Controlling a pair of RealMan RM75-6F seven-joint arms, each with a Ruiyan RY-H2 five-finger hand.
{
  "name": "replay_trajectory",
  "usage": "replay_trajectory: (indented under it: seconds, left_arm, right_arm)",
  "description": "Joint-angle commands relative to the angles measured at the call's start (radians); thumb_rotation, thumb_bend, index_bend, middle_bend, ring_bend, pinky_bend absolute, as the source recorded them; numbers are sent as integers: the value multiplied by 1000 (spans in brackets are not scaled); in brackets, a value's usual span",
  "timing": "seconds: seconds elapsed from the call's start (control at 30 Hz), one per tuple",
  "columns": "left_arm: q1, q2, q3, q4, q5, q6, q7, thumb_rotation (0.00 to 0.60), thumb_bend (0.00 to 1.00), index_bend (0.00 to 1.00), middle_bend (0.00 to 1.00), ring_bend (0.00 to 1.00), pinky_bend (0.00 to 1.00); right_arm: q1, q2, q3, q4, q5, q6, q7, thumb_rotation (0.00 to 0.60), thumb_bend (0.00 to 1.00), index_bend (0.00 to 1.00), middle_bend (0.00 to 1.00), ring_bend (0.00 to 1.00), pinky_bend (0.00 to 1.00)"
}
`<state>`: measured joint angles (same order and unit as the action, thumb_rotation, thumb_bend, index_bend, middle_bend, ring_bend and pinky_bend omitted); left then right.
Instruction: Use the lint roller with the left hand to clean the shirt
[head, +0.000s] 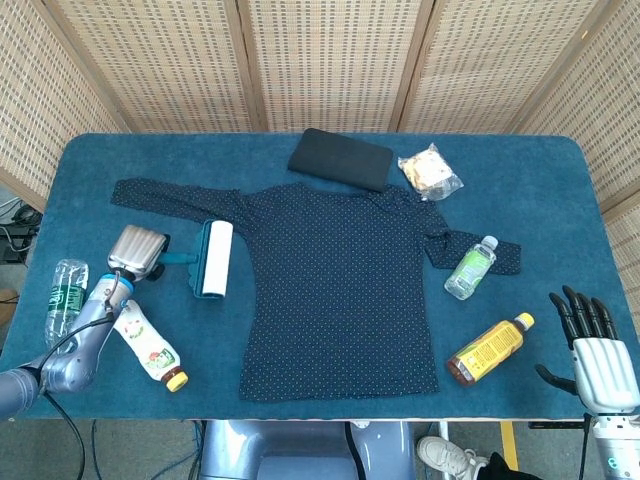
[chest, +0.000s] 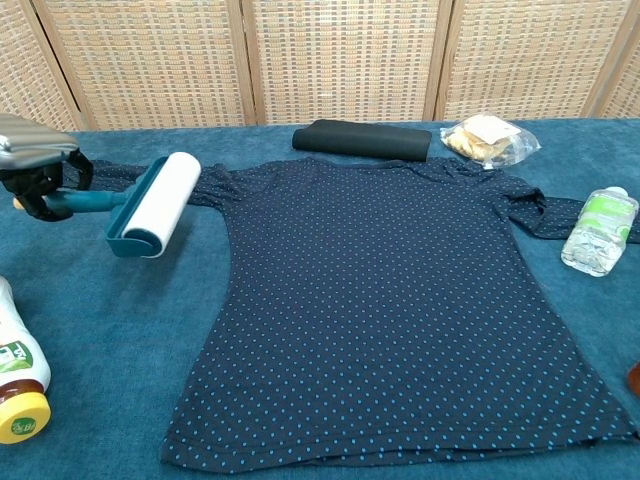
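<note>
A dark blue dotted shirt (head: 345, 285) (chest: 390, 300) lies flat in the middle of the table. The lint roller (head: 214, 258) (chest: 152, 205), a white roll in a teal frame, hangs just above the cloth beside the shirt's left edge. My left hand (head: 137, 250) (chest: 38, 165) grips its teal handle, its silver back turned up. My right hand (head: 592, 340) stays at the table's front right corner, fingers spread, holding nothing.
A sauce bottle (head: 150, 345) (chest: 18, 385) and a water bottle (head: 64, 300) lie by my left arm. On the right are a green-label bottle (head: 470, 267) (chest: 598, 231) on the sleeve and an orange bottle (head: 490, 350). A black pouch (head: 340, 158) and snack bag (head: 430, 172) lie behind the shirt.
</note>
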<state>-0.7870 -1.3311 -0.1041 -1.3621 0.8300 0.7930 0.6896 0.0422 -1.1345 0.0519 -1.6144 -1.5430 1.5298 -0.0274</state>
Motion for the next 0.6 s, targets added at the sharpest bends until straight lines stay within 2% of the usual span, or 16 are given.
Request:
replay_trajectory:
  seconds: [0.03,0.6]
  left_arm:
    - [-3,51,17,-65,-42,35,41,600,777,857,755,596,579]
    - [-36,61,47,-105,-79,64,63,600,777,862,755,596,579]
  right_arm:
    - [-3,5,-3,-8,-7,6,1,600,86,0,0,0,0]
    - [-4,8,-3,-10,-7,6,1,600,86,0,0,0,0]
